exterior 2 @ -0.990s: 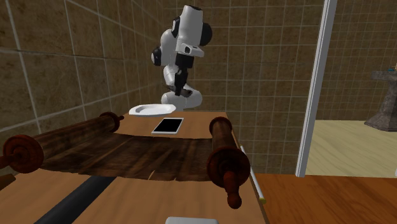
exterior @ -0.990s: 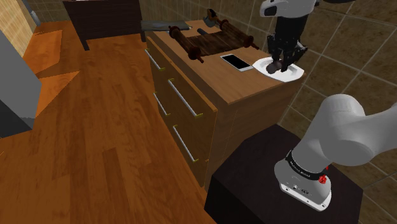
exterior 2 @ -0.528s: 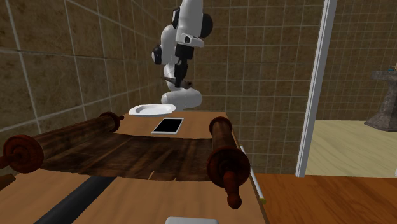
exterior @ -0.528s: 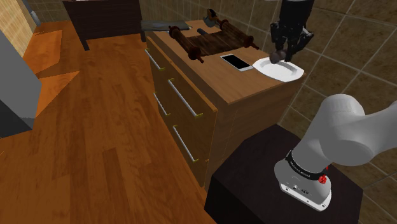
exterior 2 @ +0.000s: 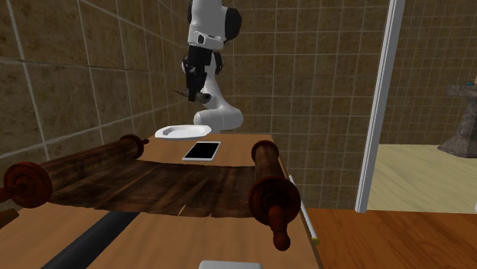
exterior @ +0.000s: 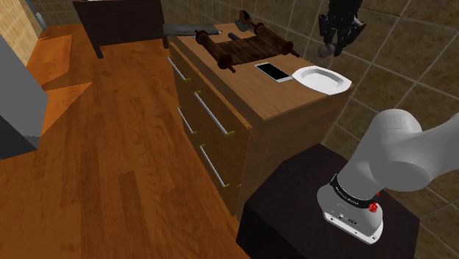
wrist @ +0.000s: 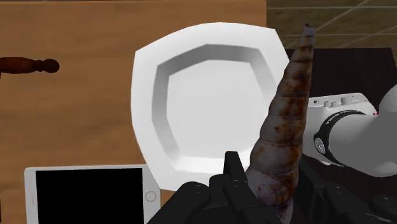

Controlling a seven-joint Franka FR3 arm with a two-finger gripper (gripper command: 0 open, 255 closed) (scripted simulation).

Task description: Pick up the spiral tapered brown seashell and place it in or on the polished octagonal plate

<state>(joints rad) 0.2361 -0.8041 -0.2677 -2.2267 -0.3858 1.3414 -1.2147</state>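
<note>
The arm reaches up from its stand and out over the wooden dresser (exterior: 243,96), with the gripper (exterior: 335,45) pointing down well above the white plate (exterior: 305,73). Its fingers are closed around the wide end of the brown spiral shell (wrist: 283,127), whose pointed tip sticks out past them. The shell hangs in the air over the plate, which lies just beside a phone (wrist: 89,194).

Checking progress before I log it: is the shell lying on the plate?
No: the wrist view shows the plate bare, with the shell clasped in the gripper, off the plate.
</note>
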